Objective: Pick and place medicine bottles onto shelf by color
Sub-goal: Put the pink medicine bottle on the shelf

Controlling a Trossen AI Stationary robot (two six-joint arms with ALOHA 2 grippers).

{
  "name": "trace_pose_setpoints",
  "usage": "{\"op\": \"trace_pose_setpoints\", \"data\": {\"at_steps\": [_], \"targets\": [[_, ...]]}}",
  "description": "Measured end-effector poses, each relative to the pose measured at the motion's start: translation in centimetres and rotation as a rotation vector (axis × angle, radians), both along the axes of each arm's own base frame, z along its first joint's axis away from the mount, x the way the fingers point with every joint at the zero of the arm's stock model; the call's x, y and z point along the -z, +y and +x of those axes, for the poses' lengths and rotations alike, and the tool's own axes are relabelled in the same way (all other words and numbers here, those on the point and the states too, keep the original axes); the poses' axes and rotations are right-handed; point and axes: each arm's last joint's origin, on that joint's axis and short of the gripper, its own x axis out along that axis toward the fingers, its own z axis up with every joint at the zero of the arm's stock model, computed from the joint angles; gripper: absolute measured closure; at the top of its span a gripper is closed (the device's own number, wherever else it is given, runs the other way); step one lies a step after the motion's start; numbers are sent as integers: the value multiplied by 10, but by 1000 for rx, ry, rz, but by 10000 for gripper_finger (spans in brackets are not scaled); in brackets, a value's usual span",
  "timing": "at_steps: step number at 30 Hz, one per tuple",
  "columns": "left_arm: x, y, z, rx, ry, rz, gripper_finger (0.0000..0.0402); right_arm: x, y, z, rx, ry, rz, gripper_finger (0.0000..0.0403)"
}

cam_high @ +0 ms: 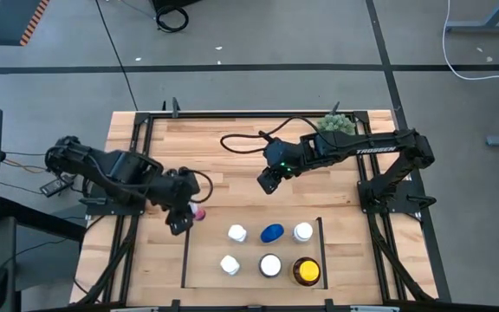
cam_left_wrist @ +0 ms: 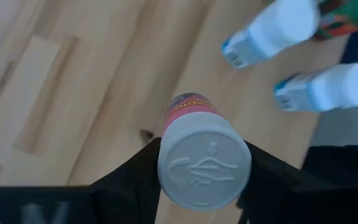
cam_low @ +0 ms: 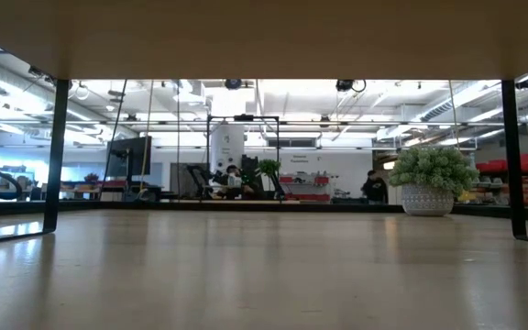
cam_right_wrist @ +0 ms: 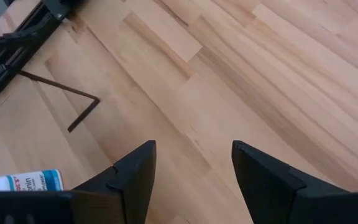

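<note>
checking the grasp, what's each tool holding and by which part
Left tool holds the reddish bottle by its white cap, one finger each side. Right tool is open, holding nothing.

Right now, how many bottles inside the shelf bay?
6: back row white, blue, white; front row white, white, amber. A seventh is in the left tool, outside.
</note>
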Motion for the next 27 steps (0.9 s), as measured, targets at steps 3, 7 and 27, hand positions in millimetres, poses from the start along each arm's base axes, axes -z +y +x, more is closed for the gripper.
{"op": "trace_pose_setpoints", "data": {"at_steps": [3,7,27], "targets": [[2,-10,2,5,-2,-11,217,0,0,0,0,0,0,185],[4,-21,-1,17,2,-15,219,0,0,0,13,-3,8,185],[-19,-61,13,98,-68,-36,225,0,0,0,27,-5,19,185]]}}
